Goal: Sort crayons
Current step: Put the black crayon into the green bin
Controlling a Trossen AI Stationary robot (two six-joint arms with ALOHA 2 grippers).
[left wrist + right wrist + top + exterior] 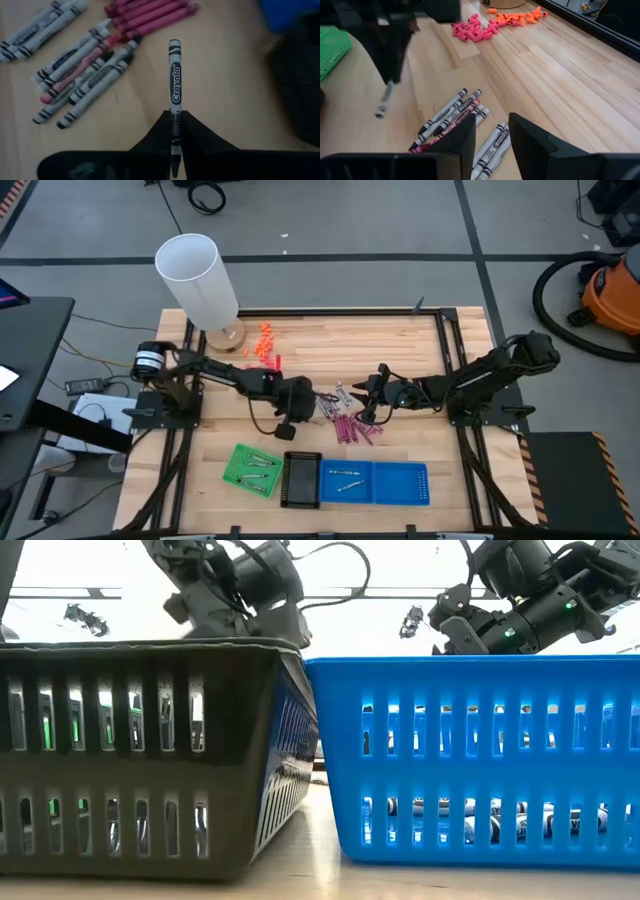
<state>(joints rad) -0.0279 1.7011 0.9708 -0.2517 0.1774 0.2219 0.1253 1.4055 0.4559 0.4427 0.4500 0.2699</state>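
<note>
Grey crayon in left gripper

Seen from above: crayons heaped at table centre, four trays in a row at 6 o'clock, paper roll at 10 o'clock.

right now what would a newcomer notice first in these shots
Probably the left gripper, shut on a single grey crayon and holding it above the wooden table, beside the loose pile of grey and magenta crayons at mid-table. Next, the tall white tube standing at the far left corner. The right gripper hangs open over the pile, and green, black and blue trays line the near edge.
</note>
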